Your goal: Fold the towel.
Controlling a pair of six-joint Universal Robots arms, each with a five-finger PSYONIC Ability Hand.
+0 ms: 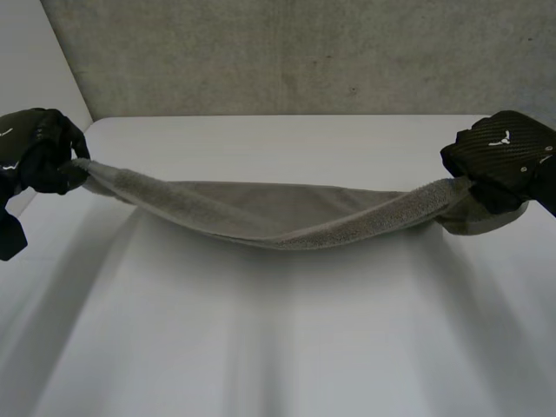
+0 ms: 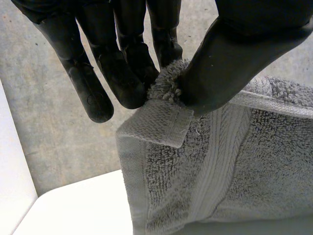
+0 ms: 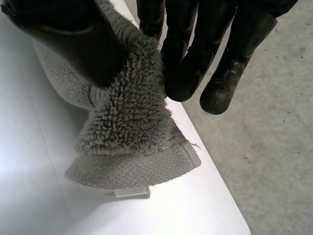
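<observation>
Hanging between both hands, towel (image 1: 287, 217) sags over counter (image 1: 278, 347), middle lowest. Left hand (image 1: 43, 152) pinches one corner between thumb and fingers (image 2: 122, 78); right hand (image 1: 504, 156) clamps opposite corner same way. Risk: both pinches sit close to hem, so weight of sagging cloth could pull corner free. Far edge visible behind front fold; contact with counter unclear.

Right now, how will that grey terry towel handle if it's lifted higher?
Probably floppy: the grey terry towel sags between the left hand and right hand. Likely grippy, given its looped pile; each hand pinches a corner.
</observation>
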